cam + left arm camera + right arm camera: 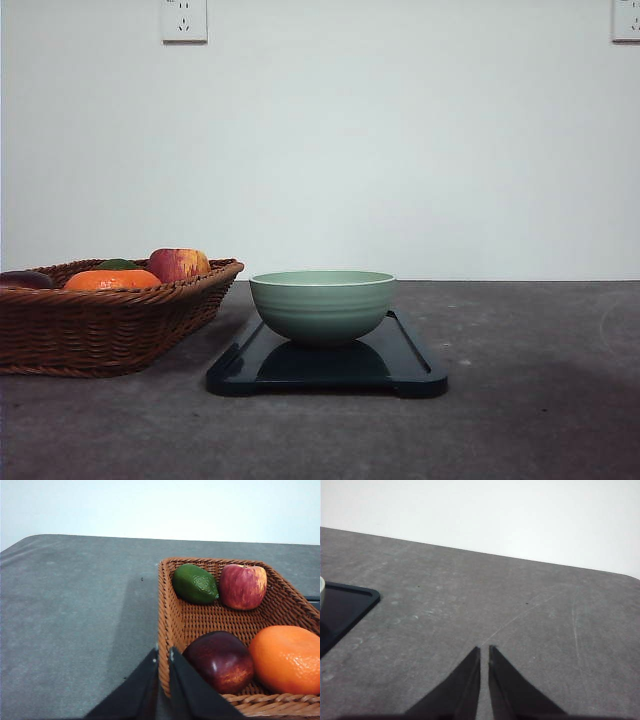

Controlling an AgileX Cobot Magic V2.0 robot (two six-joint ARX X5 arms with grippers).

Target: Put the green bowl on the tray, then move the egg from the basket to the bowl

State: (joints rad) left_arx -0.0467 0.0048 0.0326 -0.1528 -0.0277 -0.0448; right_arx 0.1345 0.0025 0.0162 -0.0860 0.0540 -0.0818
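Left gripper nearly closed, empty, at brown woven wicker basket rim. Pale sage-green ribbed bowl on dark navy rectangular tray. Egg transfer pending; egg unseen, needs locating.

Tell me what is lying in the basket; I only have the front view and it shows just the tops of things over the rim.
Observer: Four pieces: a green fruit, a red-yellow apple, a dark red fruit and an orange.
Operator: Where is the left gripper?
Observer: The left gripper is shut, its tips by the side wall of the basket, next to the dark red fruit.
Operator: And the right one?
Observer: The right gripper is shut over bare table, well apart from the corner of the tray.
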